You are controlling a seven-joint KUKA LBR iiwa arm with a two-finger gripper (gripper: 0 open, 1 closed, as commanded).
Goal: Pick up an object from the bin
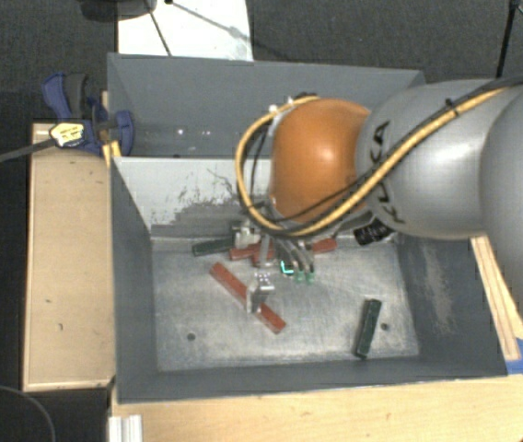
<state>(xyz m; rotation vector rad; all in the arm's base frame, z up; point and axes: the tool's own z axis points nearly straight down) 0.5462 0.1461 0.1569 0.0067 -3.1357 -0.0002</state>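
My gripper [261, 290] is low over the middle of the bin floor, beneath the arm's orange cover. It sits right on a long red-brown flat stick [228, 280] that lies slantwise from upper left to lower right. The gripper hides the stick's middle, and the stick's lower end [273, 319] shows past it. Small green spots show on the gripper itself. Whether the stick is gripped is not visible.
A dark green-black bar [366, 328] lies near the front right of the floor. A dark short piece [210, 246] rests by the back wall at left. Another red-brown piece [323, 244] peeks out under the arm. The arm covers the bin's back right.
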